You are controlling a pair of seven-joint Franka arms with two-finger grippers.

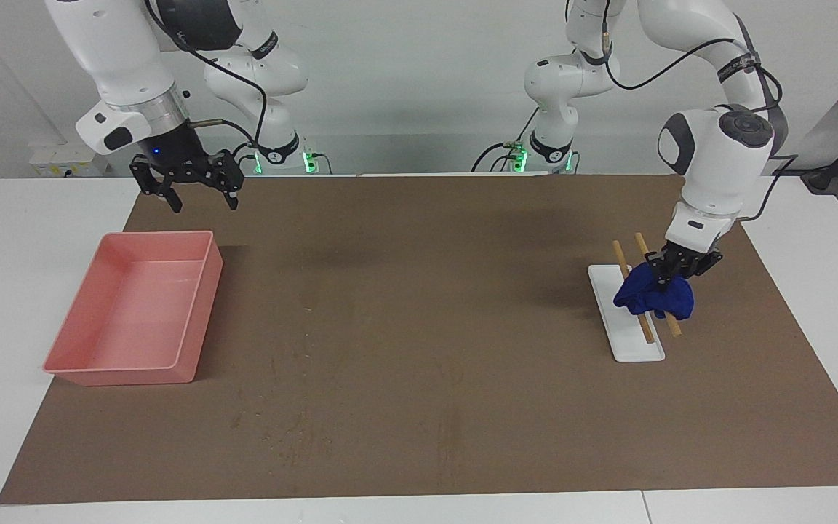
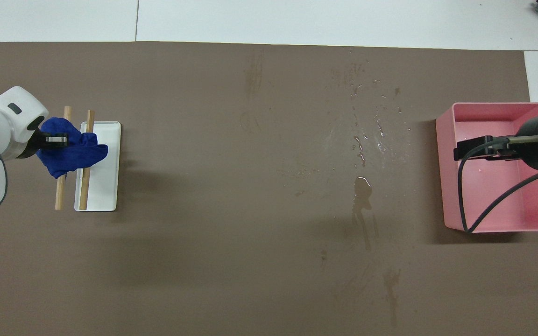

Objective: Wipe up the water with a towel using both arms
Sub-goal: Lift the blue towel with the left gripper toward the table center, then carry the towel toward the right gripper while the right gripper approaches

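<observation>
The left end effector (image 1: 665, 279) is pinched narrow on the top of the crumpled royal-blue cloth towel (image 1: 655, 297), which lies draped over two thin wooden sticks (image 1: 643, 320) resting one on and one beside a flat white rectangular tray (image 1: 630, 342), at about three o'clock in the facing view, toward the left arm's end of the counter. The right end effector (image 1: 198, 199) hangs with fingers spread wide, empty, high up near the shallow pink plastic bin (image 1: 193, 320), at about ten o'clock. Spilled water (image 2: 362, 186) glistens on the mat beside the bin.
</observation>
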